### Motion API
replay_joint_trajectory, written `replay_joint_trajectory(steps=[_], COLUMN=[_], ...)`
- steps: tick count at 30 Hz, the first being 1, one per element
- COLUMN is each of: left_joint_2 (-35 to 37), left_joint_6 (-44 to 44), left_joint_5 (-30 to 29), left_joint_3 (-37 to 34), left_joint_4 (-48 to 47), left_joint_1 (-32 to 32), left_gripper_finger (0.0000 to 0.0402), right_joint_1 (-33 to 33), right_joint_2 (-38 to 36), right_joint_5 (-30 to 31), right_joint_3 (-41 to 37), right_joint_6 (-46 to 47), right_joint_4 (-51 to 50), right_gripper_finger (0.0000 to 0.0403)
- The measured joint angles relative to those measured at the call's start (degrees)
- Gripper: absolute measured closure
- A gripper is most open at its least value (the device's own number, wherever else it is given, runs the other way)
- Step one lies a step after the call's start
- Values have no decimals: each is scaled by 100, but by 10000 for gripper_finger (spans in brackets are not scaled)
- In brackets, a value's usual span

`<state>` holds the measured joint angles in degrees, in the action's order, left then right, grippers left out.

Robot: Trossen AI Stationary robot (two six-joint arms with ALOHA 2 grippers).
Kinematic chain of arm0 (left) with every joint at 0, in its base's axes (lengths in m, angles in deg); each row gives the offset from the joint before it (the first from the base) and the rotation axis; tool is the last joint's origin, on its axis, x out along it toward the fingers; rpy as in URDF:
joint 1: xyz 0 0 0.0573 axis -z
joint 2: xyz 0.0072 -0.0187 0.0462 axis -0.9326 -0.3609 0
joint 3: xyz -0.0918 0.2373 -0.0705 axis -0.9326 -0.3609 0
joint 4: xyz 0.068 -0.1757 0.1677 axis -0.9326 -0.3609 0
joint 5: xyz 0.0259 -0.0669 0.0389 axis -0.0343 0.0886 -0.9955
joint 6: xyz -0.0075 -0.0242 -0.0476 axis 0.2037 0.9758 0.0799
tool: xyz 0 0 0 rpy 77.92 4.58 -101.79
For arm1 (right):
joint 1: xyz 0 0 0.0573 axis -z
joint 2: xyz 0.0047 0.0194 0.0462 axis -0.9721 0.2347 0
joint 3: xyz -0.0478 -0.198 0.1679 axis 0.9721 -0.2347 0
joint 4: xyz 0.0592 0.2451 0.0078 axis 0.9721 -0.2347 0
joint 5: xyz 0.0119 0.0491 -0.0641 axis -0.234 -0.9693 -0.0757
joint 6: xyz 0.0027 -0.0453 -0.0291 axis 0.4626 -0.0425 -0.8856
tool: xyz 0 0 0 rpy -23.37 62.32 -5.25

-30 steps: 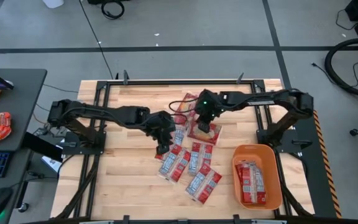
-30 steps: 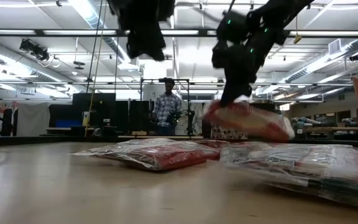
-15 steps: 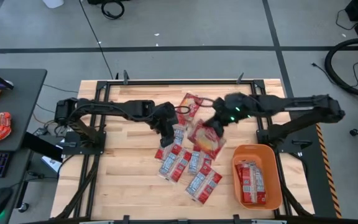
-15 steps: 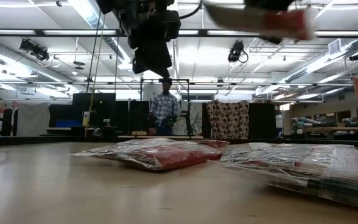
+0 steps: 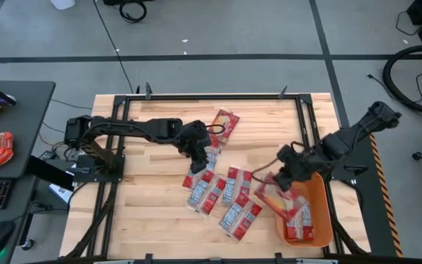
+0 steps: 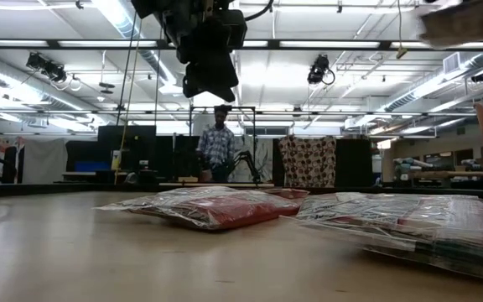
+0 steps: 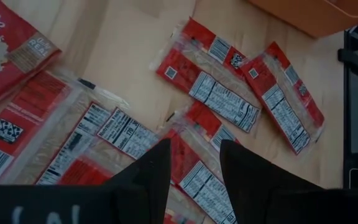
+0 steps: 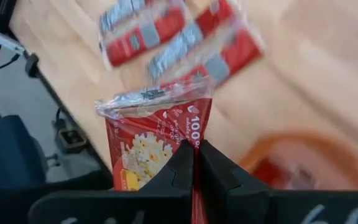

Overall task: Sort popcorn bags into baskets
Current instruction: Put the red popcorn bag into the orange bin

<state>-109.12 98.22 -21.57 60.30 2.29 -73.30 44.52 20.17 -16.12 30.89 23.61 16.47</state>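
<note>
Currently my right hand (image 5: 283, 180) pinches a large popcorn bag (image 5: 275, 198) by one edge; the right wrist view shows both fingers pressed tight on it (image 8: 157, 134). In the high view the bag hangs over the rim of the orange basket (image 5: 321, 233), at the basket's 10 o'clock corner, with its long axis running from 10 toward 4 o'clock, roughly diagonal to the tub. I judge the release needs a short carry toward 4 o'clock so the bag clears the rim. My left hand (image 5: 196, 154), fingers spread, hovers above the loose flat packets (image 5: 226, 192) on the surface, which lie at its 5 o'clock; another large bag (image 5: 223, 123) lies at its 1 o'clock.
</note>
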Motion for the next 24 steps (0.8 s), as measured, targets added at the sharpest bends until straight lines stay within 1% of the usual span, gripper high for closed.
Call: replay_joint_trajectory(steps=[4, 9, 12, 16, 18, 20, 24], left_joint_2=[0, 1, 2, 2, 2, 3, 4], left_joint_6=[-3, -9, -15, -86, -129, -146, -123], left_joint_5=[1, 1, 16, 59, 62, 64, 64], left_joint_3=[0, 0, 0, 0, 0, 0, 0], left_joint_4=[-4, -4, -4, -17, -20, -48, -55], left_joint_1=[0, 0, 0, 0, 0, 0, 0], left_gripper_finger=[260, 260, 260, 260, 260, 260, 260], right_joint_1=[-664, -1297, -1565, -1782, -1819, -1823, -1827], right_joint_2=[-8, 46, 47, 149, 185, 190, 193], right_joint_5=[183, 277, 225, -44, -153, -368, -674], right_joint_3=[0, -1, 0, -10, -80, -234, -523], right_joint_6=[918, 2199, 2865, 3626, 3886, 3937, 3915], right_joint_4=[-193, -1096, -1684, -2518, -2630, -2516, -2027], right_gripper_finger=[387, 387, 387, 386, 381, 368, 317])
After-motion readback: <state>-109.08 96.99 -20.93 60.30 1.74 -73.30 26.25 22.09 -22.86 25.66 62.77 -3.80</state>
